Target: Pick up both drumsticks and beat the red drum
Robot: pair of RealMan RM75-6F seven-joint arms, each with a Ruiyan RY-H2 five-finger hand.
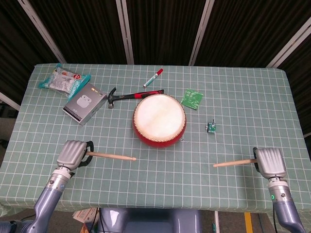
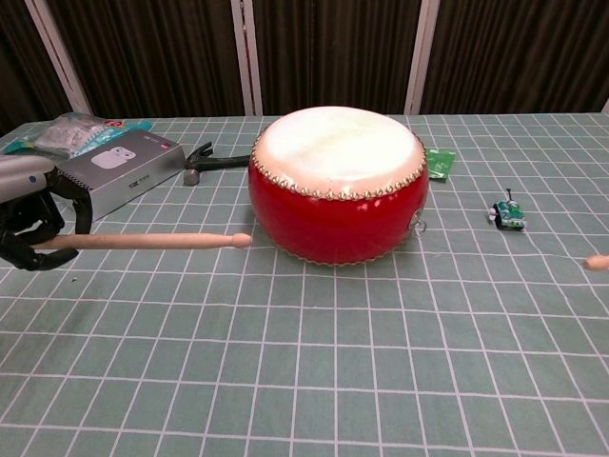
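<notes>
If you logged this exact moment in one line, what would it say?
left hand: holds left drumstick | right hand: holds right drumstick | red drum: neither tip over it

Place: I read it as a robotics lab test bench.
Backdrop at 12 o'clock: dark curtain panels (image 1: 160, 29) with pale frame bars.
Surface: table (image 1: 233, 92) under green gridded cloth (image 1: 160, 170).

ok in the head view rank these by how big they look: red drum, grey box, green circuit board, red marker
1. red drum
2. grey box
3. green circuit board
4. red marker, longer than the board is wide but far thinner, so those last two are close.
</notes>
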